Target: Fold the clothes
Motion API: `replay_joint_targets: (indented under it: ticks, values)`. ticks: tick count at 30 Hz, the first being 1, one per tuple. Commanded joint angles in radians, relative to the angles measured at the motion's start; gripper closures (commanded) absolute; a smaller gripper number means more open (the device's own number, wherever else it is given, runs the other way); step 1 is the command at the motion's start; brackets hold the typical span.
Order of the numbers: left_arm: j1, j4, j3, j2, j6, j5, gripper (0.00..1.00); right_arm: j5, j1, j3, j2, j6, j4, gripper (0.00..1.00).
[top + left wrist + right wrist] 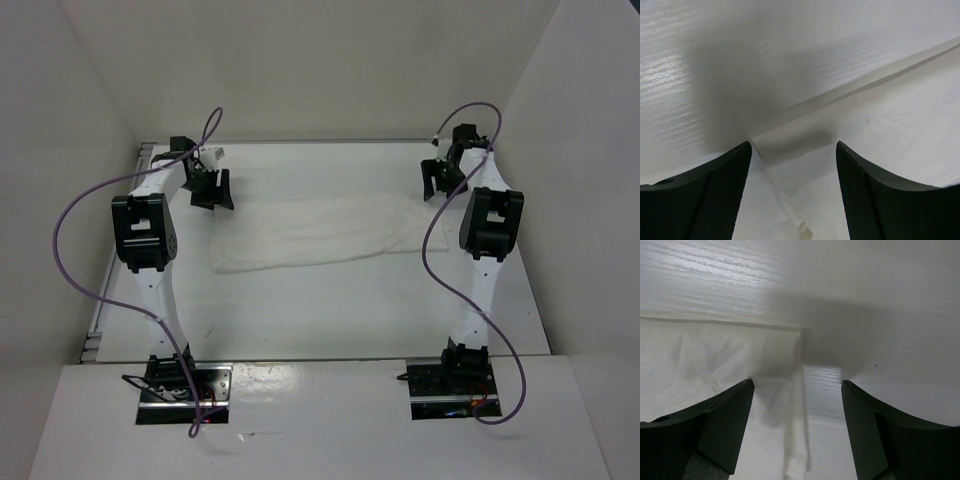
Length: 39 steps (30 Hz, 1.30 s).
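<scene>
Clothes (320, 232) lying flat
Left claw (212, 188) and right claw (440, 178) gape empty (cloth edges hard to see).

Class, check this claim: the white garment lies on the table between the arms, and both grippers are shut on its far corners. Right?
No. The left gripper and right gripper are open, over the garment's far corners, gripping nothing; the wrist views show it.

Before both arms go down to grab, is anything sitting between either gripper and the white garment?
Nothing visible does. The left gripper and right gripper both stand open just above the far corners of the clothes. Each wrist view shows only bare cloth and table between the fingers.
</scene>
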<state>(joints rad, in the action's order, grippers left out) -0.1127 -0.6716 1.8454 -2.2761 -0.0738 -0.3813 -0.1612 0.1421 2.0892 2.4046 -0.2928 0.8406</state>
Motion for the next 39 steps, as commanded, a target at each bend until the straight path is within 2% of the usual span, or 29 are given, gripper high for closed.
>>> replay_joint_targets:
  ticks: [1, 11, 19, 30, 37, 39]
  values:
    - [0.015, -0.011, -0.021, -0.029, -0.001, 0.016, 0.24, -0.034, 0.013, 0.051, 0.031, -0.002, 0.011, 0.21]
    - [0.015, -0.020, -0.031, -0.029, -0.011, 0.016, 0.24, -0.100, -0.007, 0.124, 0.100, -0.002, 0.055, 0.21]
    - [0.015, -0.029, -0.072, -0.020, -0.020, 0.016, 0.26, -0.146, -0.016, 0.092, 0.120, -0.023, 0.074, 0.35]
    - [0.015, -0.029, -0.072, -0.029, -0.038, -0.024, 0.31, -0.216, -0.016, 0.046, 0.139, -0.072, 0.084, 0.41]
    - [0.015, -0.029, -0.072, -0.039, -0.047, -0.042, 0.40, -0.241, -0.016, 0.078, 0.174, -0.082, 0.104, 0.55]
    - [0.024, -0.029, -0.072, -0.048, -0.047, -0.042, 0.42, -0.241, -0.016, 0.078, 0.183, -0.082, 0.104, 0.64]
